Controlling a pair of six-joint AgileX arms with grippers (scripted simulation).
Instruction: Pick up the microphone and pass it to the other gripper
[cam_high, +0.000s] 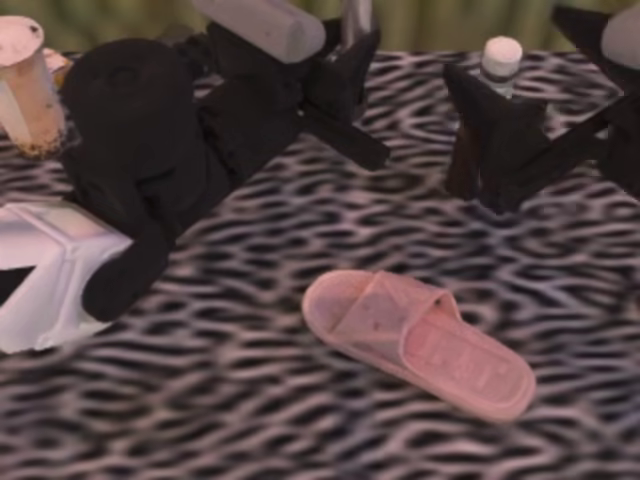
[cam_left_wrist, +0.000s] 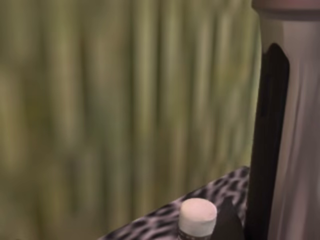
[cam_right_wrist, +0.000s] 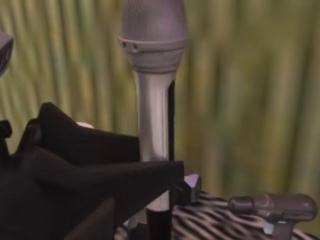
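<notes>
microphone (cam_right_wrist: 152, 100) stood upright, mesh head uppermost, held by the left gripper (cam_high: 345, 75) above the far edge of the patterned table (cam_high: 250, 400), well beyond the pink slipper (cam_high: 415, 340). in the right wrist view the left gripper's dark fingers (cam_right_wrist: 150, 175) sat on either side of the silvery handle low down, pinching it, with the head and most of the shaft standing free above them. in the top view only a sliver of the handle showed at the upper edge, above that claw.

the right gripper (cam_high: 495, 150) hung to the right of the microphone and apart from it, also beyond the slipper, its two fingers spread wide and pointing forward with nothing between them. a white-capped bottle (cam_high: 500, 60) stood just behind it. a pale cup (cam_high: 30, 85) and a white box (cam_high: 60, 265) lay off past the left arm, far from the slipper, and a grey drill-like tool (cam_right_wrist: 272, 205) lay on the table behind the microphone.

to my eye the pick-up was done and the handover was in hand: the microphone was raised and presented, the receiving claw open but not yet on it. the next move would call for the right gripper to come across to the bare stretch of handle above the left fingers, line its jaws around it, and close before the left let go. a misaligned approach could knock the handle askew.
</notes>
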